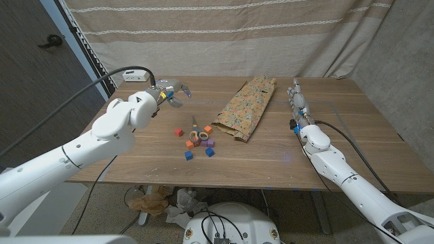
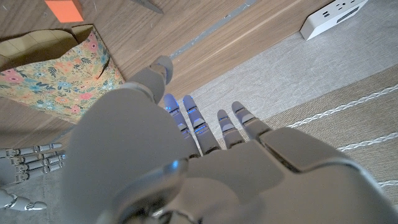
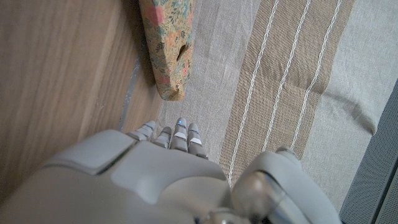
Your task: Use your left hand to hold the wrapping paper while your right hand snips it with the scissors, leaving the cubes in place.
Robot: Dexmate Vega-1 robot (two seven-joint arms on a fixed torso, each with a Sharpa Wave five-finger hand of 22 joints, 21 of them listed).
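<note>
Here wrapping paper [image 1: 245, 108] lies between left robot hand [image 1: 171, 93] and right robot hand [image 1: 298, 102]

You see even, soft indoor light on the brown wooden table [image 1: 271, 152], faint shadows; both wrist views blur up close.

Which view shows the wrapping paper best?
The head view: the whole wrapping paper lies on the table, right of the cubes. The left wrist view catches one floral corner; the right wrist view shows one end.
</note>
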